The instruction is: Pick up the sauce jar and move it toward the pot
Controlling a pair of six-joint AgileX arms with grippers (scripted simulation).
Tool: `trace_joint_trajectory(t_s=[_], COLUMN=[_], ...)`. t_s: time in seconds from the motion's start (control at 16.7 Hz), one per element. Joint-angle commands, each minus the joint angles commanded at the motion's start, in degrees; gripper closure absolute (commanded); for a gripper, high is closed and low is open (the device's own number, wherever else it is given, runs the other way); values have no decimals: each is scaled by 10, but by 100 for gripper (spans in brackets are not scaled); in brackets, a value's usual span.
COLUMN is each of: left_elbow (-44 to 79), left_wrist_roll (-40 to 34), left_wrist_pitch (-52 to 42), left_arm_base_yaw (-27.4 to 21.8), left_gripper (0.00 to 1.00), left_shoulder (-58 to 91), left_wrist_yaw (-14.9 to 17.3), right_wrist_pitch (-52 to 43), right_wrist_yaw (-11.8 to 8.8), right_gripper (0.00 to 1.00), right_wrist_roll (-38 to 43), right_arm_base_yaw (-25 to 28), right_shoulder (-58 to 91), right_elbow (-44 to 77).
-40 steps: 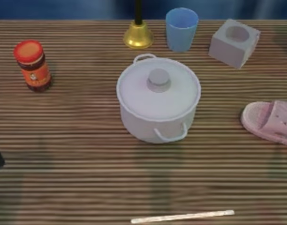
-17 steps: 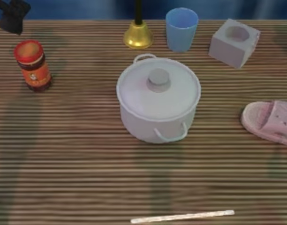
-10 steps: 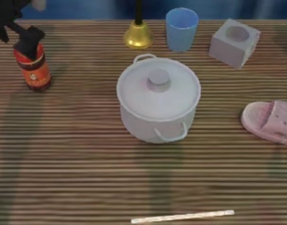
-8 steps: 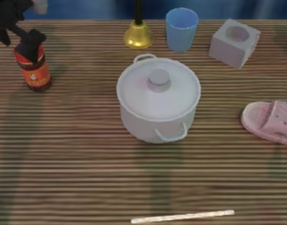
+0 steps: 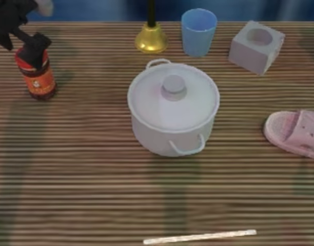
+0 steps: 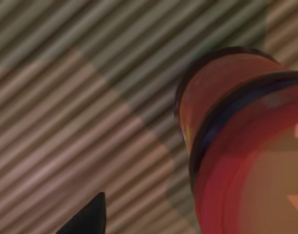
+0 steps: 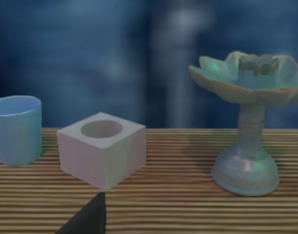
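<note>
The sauce jar [image 5: 39, 79], with a red-orange lid and an orange label, stands upright at the table's back left. My left gripper [image 5: 22, 43] hangs open right over its lid, covering part of it, with one dark finger [image 5: 38, 42] at the lid's right edge. In the left wrist view the jar [image 6: 241, 146] fills one side, close beside one fingertip [image 6: 93, 219]; the other finger is out of view. The pot [image 5: 172, 110], pale grey with a knobbed lid, sits mid-table, well right of the jar. My right gripper is out of the top view; its wrist view shows one fingertip [image 7: 93, 217] above the table, open.
A gold bell [image 5: 151, 38], a light blue cup [image 5: 198, 32] and a grey cube with a round hollow [image 5: 256, 46] line the back edge. A pink slipper [image 5: 295, 133] lies at the right, a pale stick [image 5: 199, 237] at the front. A teal pedestal dish [image 7: 249, 146] stands near the cube.
My left gripper came from the table's left edge to the back-left corner and dropped over the jar's lid; in the last half second it barely shifted. The jar has not moved.
</note>
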Motion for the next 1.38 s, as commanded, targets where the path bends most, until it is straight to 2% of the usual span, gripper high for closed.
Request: trace_joint_trajectory(t_s=[0.36, 0.72, 1.38], left_elbow=[-147, -169, -169], left_wrist_roll=[-3, -4, -4], left_wrist_pitch=[110, 131, 131], left_arm_base_yaw=[-3, -4, -4], left_gripper=[0, 0, 83], left_shoulder=[-30, -35, -35], left_wrist_yaw=[-1, -1, -1], right_wrist_pitch=[0, 0, 0], right_wrist_yaw=[0, 0, 0], right_gripper=[0, 0, 0], right_wrist_roll=[0, 0, 0], right_arm_base_yaw=[0, 0, 0], right_shoulder=[0, 0, 0], right_elbow=[0, 0, 0])
